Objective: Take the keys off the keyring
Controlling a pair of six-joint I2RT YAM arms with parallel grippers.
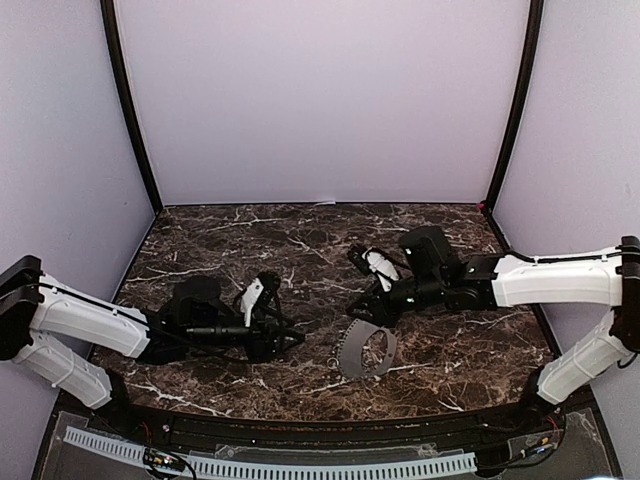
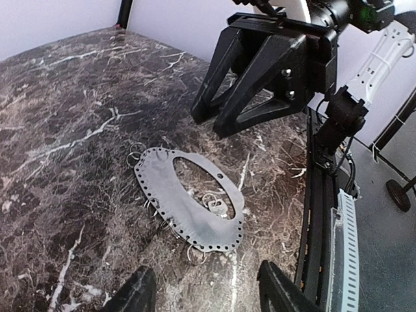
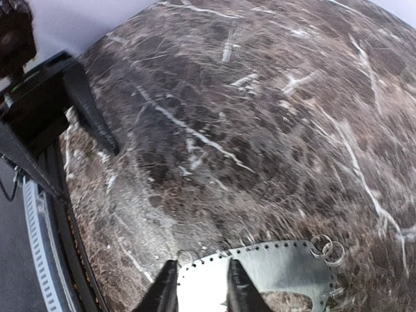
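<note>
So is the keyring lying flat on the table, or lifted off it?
Flat: the keyring lies on the marble table, with small rings splayed around its rim.

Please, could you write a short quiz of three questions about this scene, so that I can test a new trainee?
1. True or false: the left gripper is shut on the keyring.
2. What is attached along the rim of the keyring? A) small metal rings B) a rope C) a padlock
3. Fill in the missing word: the jaws of the right gripper stand ____.

Key: 1 false, as the left gripper is open and the keyring lies flat on the table ahead of it; 2 A; 3 open.
</note>
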